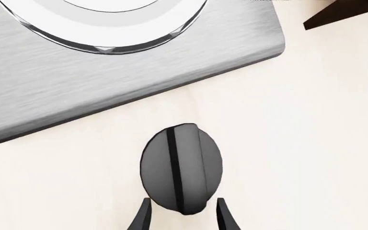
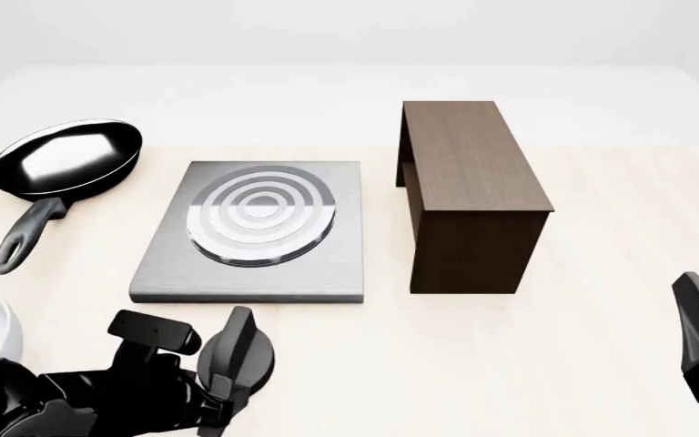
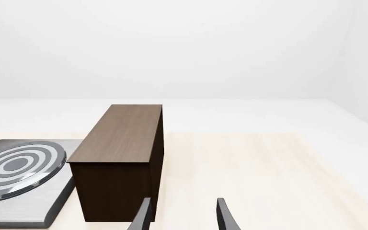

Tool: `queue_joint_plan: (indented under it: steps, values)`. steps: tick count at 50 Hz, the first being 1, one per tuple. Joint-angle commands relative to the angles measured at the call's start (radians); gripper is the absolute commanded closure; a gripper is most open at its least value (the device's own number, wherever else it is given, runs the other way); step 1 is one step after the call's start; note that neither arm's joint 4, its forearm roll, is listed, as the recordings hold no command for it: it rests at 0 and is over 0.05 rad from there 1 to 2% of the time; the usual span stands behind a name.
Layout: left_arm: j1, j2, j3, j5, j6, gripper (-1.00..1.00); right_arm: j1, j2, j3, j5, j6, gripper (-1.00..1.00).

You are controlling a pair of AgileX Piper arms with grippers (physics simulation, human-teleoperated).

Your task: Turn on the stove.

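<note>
Pale wood worktop fills the left wrist view, with the stove plate's corner and burner rim beyond, and the black knob sitting just off the plate's edge. The left tool has its fingers spread, one on each side of the knob's near end, not clamped yet as far as I can tell. Front view: stove plate in the middle, frying pan off to its left, brown box to its right, knob just in front of the plate with the left arm on it. Right wrist view: right tool is spread wide, idle, holding nothing, box ahead. Looks like the approach step; next up is probably closing on the knob and twisting.
</note>
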Motion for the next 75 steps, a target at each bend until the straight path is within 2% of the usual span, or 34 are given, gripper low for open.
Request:
queue_joint_plan:
  steps: [1,3,5,10,12,14,15,16,17,19,21,22,29,31,33,35,36,39,44,49,57,62,66,69,71,75]
  values:
    - [-0.063,-0.035,0.008,0.042,-0.231,-1.0,0.001,-0.001,0.001,0.0,0.001,-1.0]
    - [-0.059,-0.067,0.002,0.074,-0.225,-1.0,0.001,-0.001,0.001,0.0,0.001,-1.0]
    - [-0.061,-0.145,-0.019,0.153,-0.214,-1.0,0.001,-0.001,0.001,0.0,0.001,-1.0]
    - [-0.007,-0.395,-0.112,0.429,-0.121,-1.0,0.001,-0.001,0.001,0.0,0.001,-1.0]
    - [0.036,-0.494,-0.167,0.548,-0.065,-1.0,0.001,-0.001,0.001,0.0,0.001,-1.0]
    - [0.075,-0.548,-0.203,0.616,-0.026,-1.0,0.001,-0.001,0.001,0.0,0.001,-1.0]
    - [0.136,-0.575,-0.214,0.648,0.039,-1.0,0.001,-0.001,0.001,0.0,0.001,-1.0]
    - [0.145,-0.585,-0.222,0.658,0.03,-1.0,0.001,-0.001,0.001,0.0,0.001,-1.0]
    - [0.134,-0.577,-0.223,0.651,0.018,-1.0,0.001,-0.001,0.001,0.0,0.001,-1.0]
    - [0.185,-0.587,-0.222,0.654,0.055,-1.0,0.001,-0.001,0.001,0.0,0.001,-1.0]
    - [0.166,-0.564,-0.213,0.63,0.024,-1.0,0.001,-0.001,0.001,0.0,0.001,-1.0]
    - [0.196,-0.573,-0.216,0.638,0.046,-1.0,0.001,-0.001,0.001,0.0,0.001,-1.0]
    - [0.232,-0.589,-0.244,0.669,0.058,-1.0,0.001,-0.001,0.001,0.0,0.001,-1.0]
    - [0.312,-0.626,-0.267,0.704,0.115,-1.0,0.001,-0.001,0.001,0.0,0.001,-1.0]
    - [0.32,-0.629,-0.273,0.708,0.105,-1.0,0.001,-0.001,0.001,0.0,0.001,-1.0]
    - [0.375,-0.643,-0.281,0.718,0.138,-1.0,0.001,-0.001,0.001,0.0,0.001,-1.0]
    - [0.38,-0.64,-0.283,0.716,0.133,-1.0,0.001,-0.001,0.001,0.0,0.001,-1.0]
    - [0.466,-0.65,-0.29,0.724,0.216,-1.0,0.001,-0.001,0.001,0.0,0.001,-1.0]
    - [0.562,-0.658,-0.303,0.707,0.264,-1.0,0.001,-0.001,0.001,0.0,0.001,-1.0]
    - [0.585,-0.655,-0.314,0.697,0.232,-1.0,0.001,-0.001,0.001,0.0,0.001,-1.0]
    - [0.665,-0.672,-0.352,0.713,0.234,-1.0,0.001,-0.001,0.001,0.0,0.001,-1.0]
    - [0.747,-0.704,-0.387,0.719,0.275,-1.0,0.001,-0.001,0.001,0.0,0.001,-1.0]
    - [0.816,-0.716,-0.386,0.683,0.309,-1.0,0.001,-0.001,0.001,0.0,0.001,-1.0]
    - [0.806,-0.701,-0.366,0.662,0.301,-1.0,0.001,-0.001,0.001,0.0,0.001,-1.0]
    - [0.827,-0.703,-0.364,0.652,0.323,-1.0,0.001,-0.001,0.001,0.0,0.001,-1.0]
    - [0.835,-0.703,-0.372,0.658,0.307,-1.0,0.001,-0.001,0.001,0.0,0.001,-1.0]
